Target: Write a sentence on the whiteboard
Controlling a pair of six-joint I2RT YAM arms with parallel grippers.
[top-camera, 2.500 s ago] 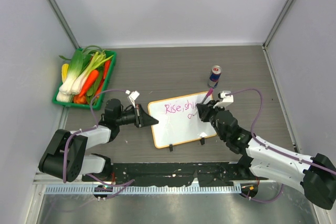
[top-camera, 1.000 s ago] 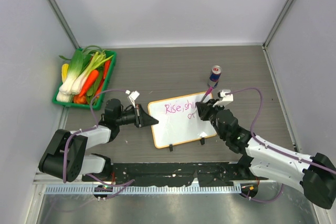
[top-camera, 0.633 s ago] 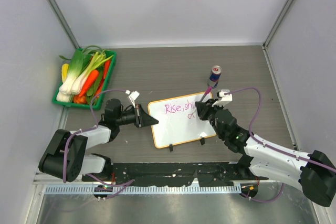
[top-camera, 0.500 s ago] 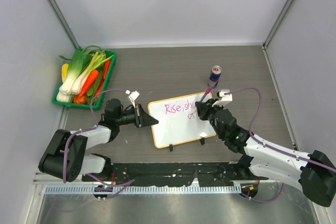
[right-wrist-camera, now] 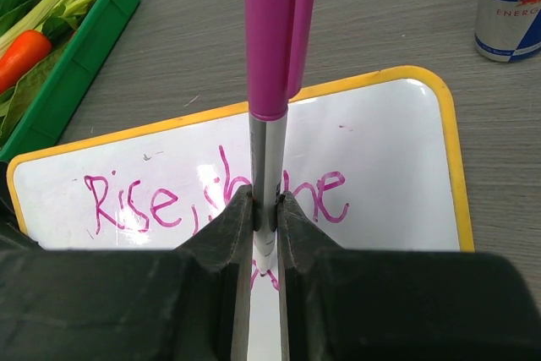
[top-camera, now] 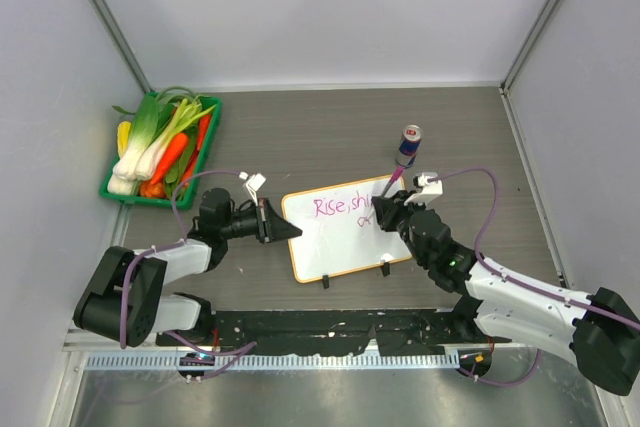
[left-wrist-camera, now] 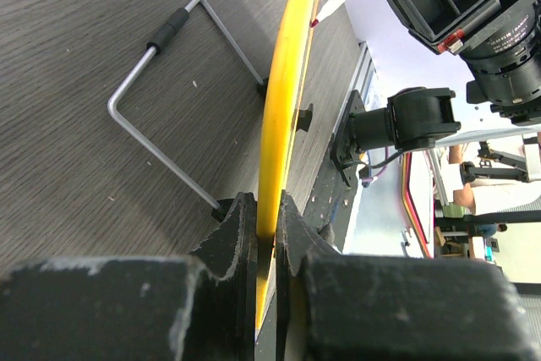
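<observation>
We saw the whiteboard (top-camera: 335, 242) mid-table, between the two grippers. The left gripper (top-camera: 272, 221) had its jaws pinched tight on the board's left orange edge. The right gripper (top-camera: 386, 211) clamped a pink marker (right-wrist-camera: 269, 57) over the sentence (top-camera: 343, 206), tip hidden. A can (top-camera: 409, 144) stood just beyond the far right corner.

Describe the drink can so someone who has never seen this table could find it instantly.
On the dark wood-grain table, look just beyond the far right corner of the whiteboard. A small drink can stands upright there, alone. It is the only blue-and-silver cylinder with red lettering; the other colourful things are vegetables in a green tray far left.
</observation>
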